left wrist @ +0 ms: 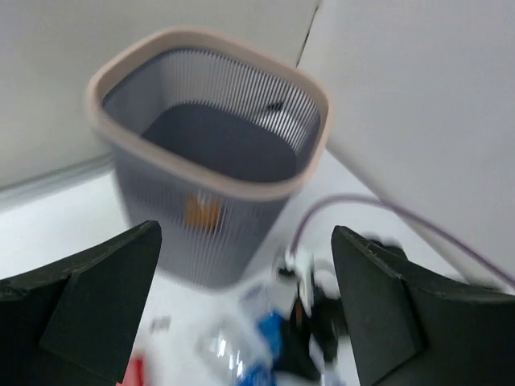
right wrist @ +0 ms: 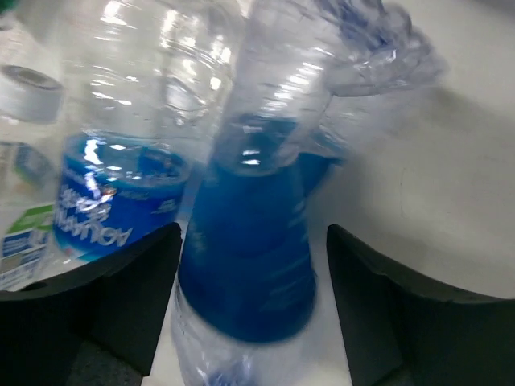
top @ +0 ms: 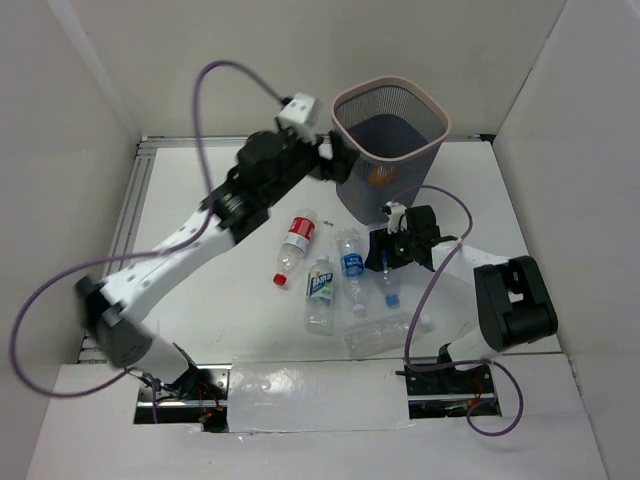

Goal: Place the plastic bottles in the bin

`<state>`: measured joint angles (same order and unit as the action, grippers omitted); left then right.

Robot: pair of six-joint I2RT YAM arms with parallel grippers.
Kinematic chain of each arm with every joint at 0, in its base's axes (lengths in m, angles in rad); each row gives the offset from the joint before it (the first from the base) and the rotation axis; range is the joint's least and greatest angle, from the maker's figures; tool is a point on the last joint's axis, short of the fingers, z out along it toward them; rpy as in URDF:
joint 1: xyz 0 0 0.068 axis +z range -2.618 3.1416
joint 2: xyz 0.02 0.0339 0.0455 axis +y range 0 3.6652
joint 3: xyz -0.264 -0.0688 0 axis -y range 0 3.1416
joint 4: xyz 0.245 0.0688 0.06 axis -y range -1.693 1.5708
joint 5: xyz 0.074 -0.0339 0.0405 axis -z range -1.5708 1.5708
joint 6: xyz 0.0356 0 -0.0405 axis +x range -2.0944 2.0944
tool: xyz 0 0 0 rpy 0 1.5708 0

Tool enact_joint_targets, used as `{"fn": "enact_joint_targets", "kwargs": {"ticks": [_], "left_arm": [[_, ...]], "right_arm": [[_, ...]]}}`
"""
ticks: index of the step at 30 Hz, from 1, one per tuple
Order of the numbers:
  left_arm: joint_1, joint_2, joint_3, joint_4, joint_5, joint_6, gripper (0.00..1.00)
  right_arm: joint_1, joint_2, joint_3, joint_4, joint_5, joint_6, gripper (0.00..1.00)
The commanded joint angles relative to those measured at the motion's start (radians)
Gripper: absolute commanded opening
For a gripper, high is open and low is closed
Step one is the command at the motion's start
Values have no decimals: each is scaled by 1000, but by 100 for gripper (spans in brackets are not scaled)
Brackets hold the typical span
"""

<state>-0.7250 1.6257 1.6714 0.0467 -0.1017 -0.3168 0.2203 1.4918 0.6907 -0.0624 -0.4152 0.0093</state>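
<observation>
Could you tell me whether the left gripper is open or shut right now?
Open. In the left wrist view the left gripper has its fingers spread wide with nothing between them; the bin shows through the gap.

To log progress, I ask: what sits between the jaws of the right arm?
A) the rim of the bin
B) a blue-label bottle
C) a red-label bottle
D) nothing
B: the right wrist view shows a blue-label bottle lying between the two jaws of the right arm.
</observation>
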Motion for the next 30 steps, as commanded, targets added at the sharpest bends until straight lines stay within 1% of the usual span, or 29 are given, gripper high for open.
{"fn": "enact_joint_targets", "kwargs": {"ticks": [1, 2, 3, 4, 5, 6, 7, 8, 10, 11, 12, 13, 14, 15, 16, 17, 18, 19, 21, 23, 25, 26, 27, 28, 29, 30], "left_arm": [[-19, -289, -311, -42, -137, 38, 99], [-19, -337, -475, -57, -183, 3, 99], [-19, -380, -543, -94, -199, -22, 99], [-19, -418, -611, -94, -213, -42, 99], [-19, -478, -727, -103, -245, -80, 99], [-19, -516, -813, -103, -275, -114, 99], [-19, -517, -814, -103, -276, -114, 99], [-19, -529, -846, -103, -276, -123, 99], [-19, -538, -909, -88, -290, -133, 99], [-19, -538, -920, -78, -290, -133, 99], [-19, -521, -930, -77, -290, -142, 99], [-8, -495, -931, -77, -290, -142, 99], [-8, -481, -931, -64, -290, -152, 99], [4, -466, -941, -48, -277, -153, 99], [13, -433, -941, -48, -277, -165, 99], [22, -416, -941, -25, -268, -165, 99], [22, -399, -941, -16, -268, -165, 99], [22, -382, -931, -5, -257, -165, 99], [33, -337, -905, 8, -238, -147, 99], [33, -311, -882, 18, -225, -136, 99], [33, -279, -861, 18, -210, -125, 99], [42, -270, -846, 39, -198, -107, 99], [42, -261, -836, 39, -197, -97, 99], [42, -244, -835, 53, -197, -85, 99], [55, -233, -823, 53, -188, -85, 99], [55, -221, -814, 67, -173, -74, 99]], "right_arm": [[21, 35, 33, 61, 62, 23, 74], [30, 35, 33, 50, 62, 23, 69], [30, 35, 33, 36, 62, 23, 58], [39, 35, 33, 24, 53, 23, 50], [39, 35, 33, 10, 43, 11, 43], [39, -20, 33, -34, 27, -14, 32], [39, -21, 33, -57, 15, -14, 27], [39, -46, 47, -82, 4, -32, 24], [39, -157, 72, -158, -31, -110, 19], [39, -195, 85, -189, -54, -146, 19], [39, -235, 104, -221, -83, -228, 19], [39, -307, 145, -291, -146, -273, 19], [39, -338, 173, -333, -187, -316, 19], [39, -387, 205, -379, -233, -418, 19], [39, -406, 274, -472, -328, -468, 19], [39, -418, 309, -514, -371, -552, 19], [39, -429, 347, -555, -411, -589, 19], [48, -429, 419, -607, -469, -606, 19], [60, -429, 484, -617, -511, -606, 19], [70, -401, 568, -584, -565, -589, 19], [80, -372, 653, -516, -565, -505, 19], [91, -360, 685, -434, -544, -471, 21], [91, -344, 720, -391, -527, -407, 21], [91, -309, 789, -339, -501, -366, 23], [91, -289, 826, -227, -432, -327, 24], [91, -268, 863, -179, -391, -286, 26]]}}
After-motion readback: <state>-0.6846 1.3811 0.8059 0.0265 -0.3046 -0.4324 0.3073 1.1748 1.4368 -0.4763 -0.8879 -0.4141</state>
